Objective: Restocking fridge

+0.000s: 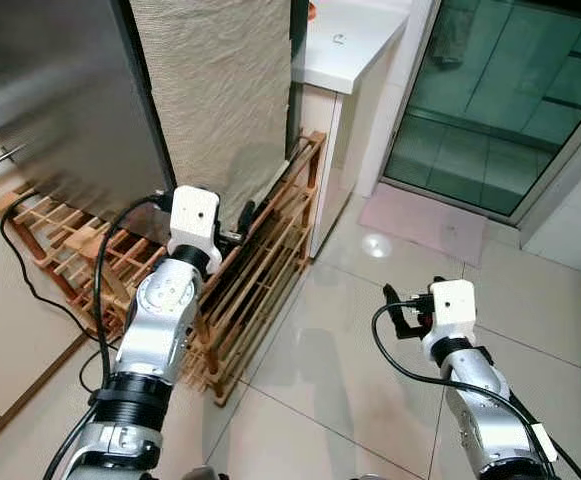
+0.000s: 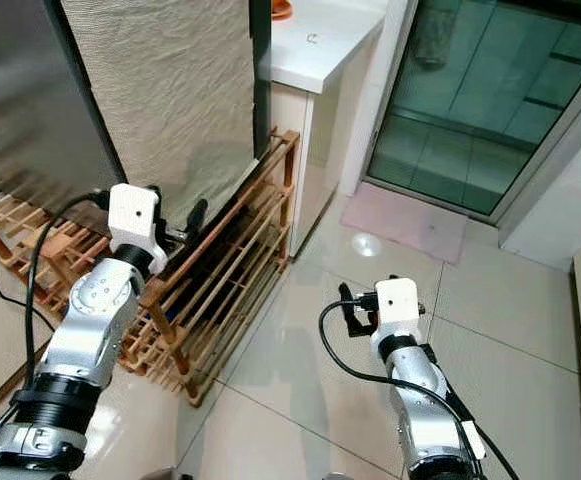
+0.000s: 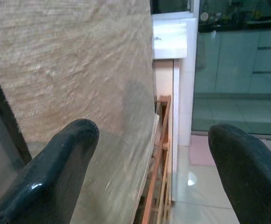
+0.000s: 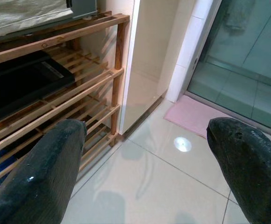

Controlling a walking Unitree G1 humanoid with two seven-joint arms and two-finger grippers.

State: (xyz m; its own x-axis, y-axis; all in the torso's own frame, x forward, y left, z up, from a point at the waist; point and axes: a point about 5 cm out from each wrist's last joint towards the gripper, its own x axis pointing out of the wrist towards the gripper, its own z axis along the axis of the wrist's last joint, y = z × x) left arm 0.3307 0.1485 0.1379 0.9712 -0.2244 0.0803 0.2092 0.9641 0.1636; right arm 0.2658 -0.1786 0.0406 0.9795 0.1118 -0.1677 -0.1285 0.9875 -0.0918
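The fridge stands at the upper left, with a grey steel door (image 1: 60,100) and a textured beige side panel (image 1: 220,90); the door looks closed. My left gripper (image 1: 242,225) is raised close to the foot of that side panel, above a wooden rack. In the left wrist view its fingers (image 3: 56,172) stand wide apart with nothing between them. My right gripper (image 1: 395,312) hovers over the tiled floor to the right of the rack, open and holding nothing, and its fingers (image 4: 37,172) are also spread in the right wrist view.
A low wooden slatted rack (image 1: 260,270) runs along the fridge's base, with a flat black object (image 4: 23,86) on a shelf. A white counter cabinet (image 1: 350,40) stands behind it. A glass sliding door (image 1: 500,100) and pink mat (image 1: 425,220) lie to the right. A black cable (image 1: 30,280) trails on the left floor.
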